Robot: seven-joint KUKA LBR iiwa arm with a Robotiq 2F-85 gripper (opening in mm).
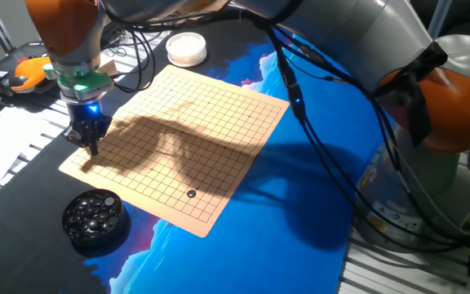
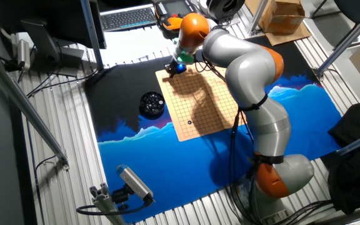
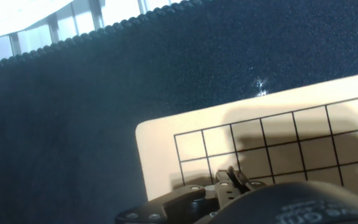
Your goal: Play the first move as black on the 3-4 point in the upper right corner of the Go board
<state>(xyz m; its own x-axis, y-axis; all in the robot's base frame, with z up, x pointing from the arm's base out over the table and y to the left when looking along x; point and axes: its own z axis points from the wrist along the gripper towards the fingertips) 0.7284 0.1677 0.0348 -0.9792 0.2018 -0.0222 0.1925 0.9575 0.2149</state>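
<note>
We log: pincer (image 1: 90, 145) over the Go board (image 1: 219, 106) near its corner, fingers close together, grasp unclear to us. One black stone (image 1: 191, 193) on the grid, well apart; bowl of stones (image 1: 95, 216) beside board.

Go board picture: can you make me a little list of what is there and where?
board: square tan wooden Go board with black grid, on a blue and black mat
stone on board: one small round glossy black stone, near one board edge
black bowl: round black bowl of stones, on the mat beside the board
white bowl: round white bowl, past the far edge
gripper: gripper over a board corner; jaws look closed, hard to tell
</note>
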